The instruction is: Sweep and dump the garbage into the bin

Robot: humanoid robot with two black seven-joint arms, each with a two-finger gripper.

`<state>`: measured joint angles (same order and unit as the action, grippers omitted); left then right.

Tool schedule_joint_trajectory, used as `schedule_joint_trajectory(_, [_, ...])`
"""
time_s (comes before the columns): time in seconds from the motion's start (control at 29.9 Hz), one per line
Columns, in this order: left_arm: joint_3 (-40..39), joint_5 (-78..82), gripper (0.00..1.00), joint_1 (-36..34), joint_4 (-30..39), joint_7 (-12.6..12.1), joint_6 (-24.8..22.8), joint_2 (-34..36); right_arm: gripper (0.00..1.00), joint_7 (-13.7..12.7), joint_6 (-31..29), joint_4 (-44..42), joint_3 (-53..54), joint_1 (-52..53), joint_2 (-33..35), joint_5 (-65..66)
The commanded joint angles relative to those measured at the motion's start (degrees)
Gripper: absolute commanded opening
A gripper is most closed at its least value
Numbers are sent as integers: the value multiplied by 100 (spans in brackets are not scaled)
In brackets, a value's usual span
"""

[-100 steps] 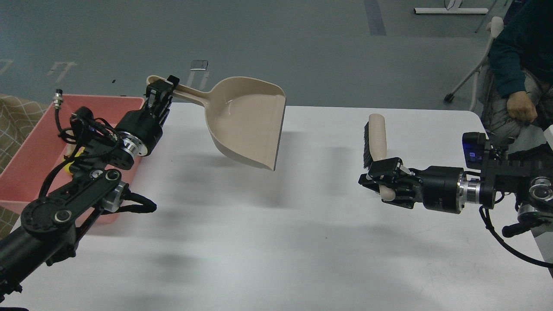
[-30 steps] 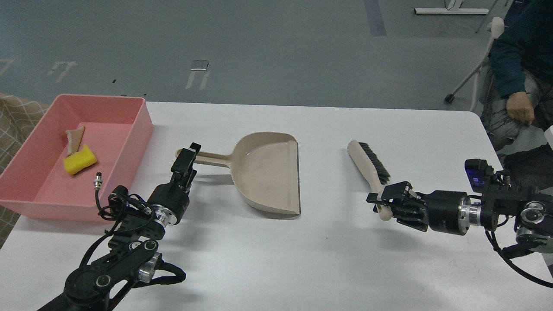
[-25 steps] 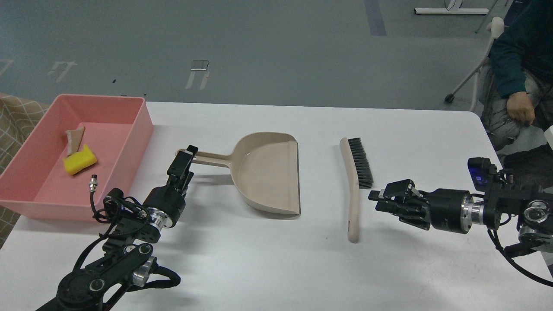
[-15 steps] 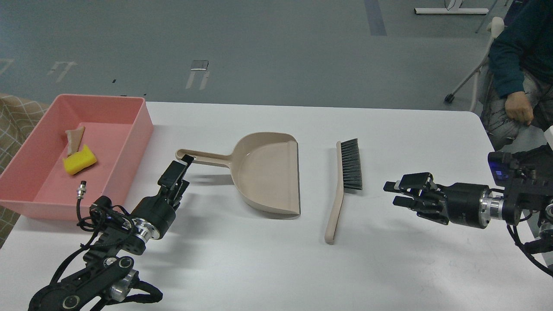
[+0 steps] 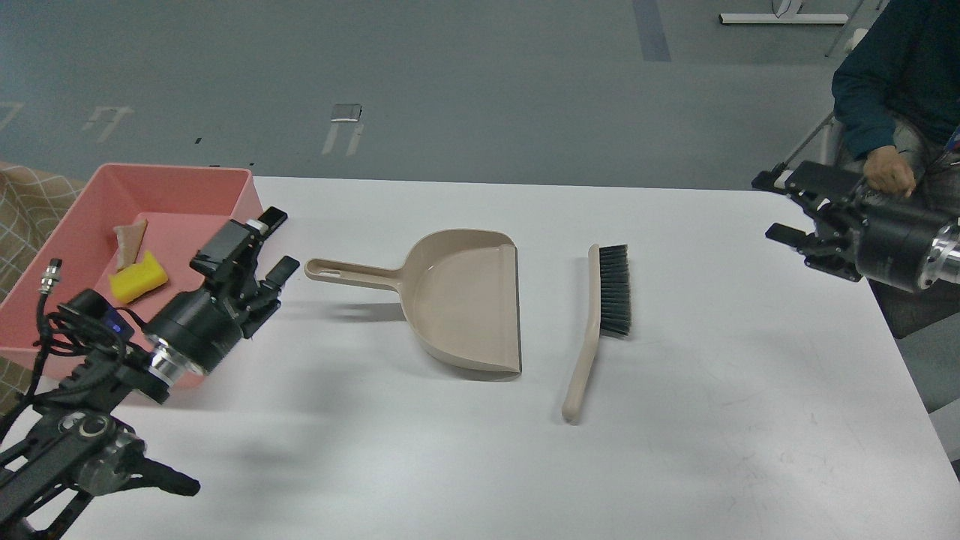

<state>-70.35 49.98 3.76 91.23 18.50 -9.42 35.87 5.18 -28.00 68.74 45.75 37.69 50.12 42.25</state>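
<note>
The pink bin (image 5: 75,202) stands at the table's left edge. Inside it lie the yellow sponge chunk (image 5: 139,276) and the beige crust strip (image 5: 129,238). The beige dustpan (image 5: 457,296) lies flat on the white table, handle pointing left. The beige brush with black bristles (image 5: 600,322) lies to its right. My left gripper (image 5: 274,244) is open and empty, just left of the dustpan handle's tip, by the bin's near right corner. My right gripper (image 5: 776,206) is open and empty, raised over the table's far right edge.
A seated person in dark blue (image 5: 892,82) is at the far right, hand close to my right gripper. The white table (image 5: 465,450) spans the view. A patterned cloth (image 5: 22,199) shows left of the bin.
Both arms set the dustpan and brush down on the table and let go. Since then my left gripper has pulled back left towards the bin, and my right gripper has lifted up and right.
</note>
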Motion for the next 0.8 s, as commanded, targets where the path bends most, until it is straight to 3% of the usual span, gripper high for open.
schedule_joint_trajectory(0.0, [-611, -654, 99, -470, -131, -136, -595, -27, 99, 0, 0, -605, 1002, -7, -291, -84])
schedule_joint_trajectory(0.03, [-629, -848, 99, -769, -279, -293, -613, -27, 99, 0, 0, -877, 1328, 10, -432, -137])
schedule_joint_trajectory(0.17, [-603, -1069, 99, -1612, -876, -540, -622, -80, 99, 0, 0, -1668, 1839, 185, -853, -217])
schedule_joint_trajectory(0.4, [-51, -1087, 99, -3748, -2896, -611, -684, -931, 99, 9, 0, -3111, 1919, 1169, -2145, -217])
schedule_joint_trajectory(0.6, [82, -1420, 99, -4909, -4707, -602, -903, -1801, 99, 18, 0, -3665, 1946, 1618, -2893, -296])
schedule_joint_trajectory(0.77, [161, -1526, 99, -5376, -5666, -585, -1211, -2267, 99, 61, 0, -3877, 2139, 1742, -3184, -331])
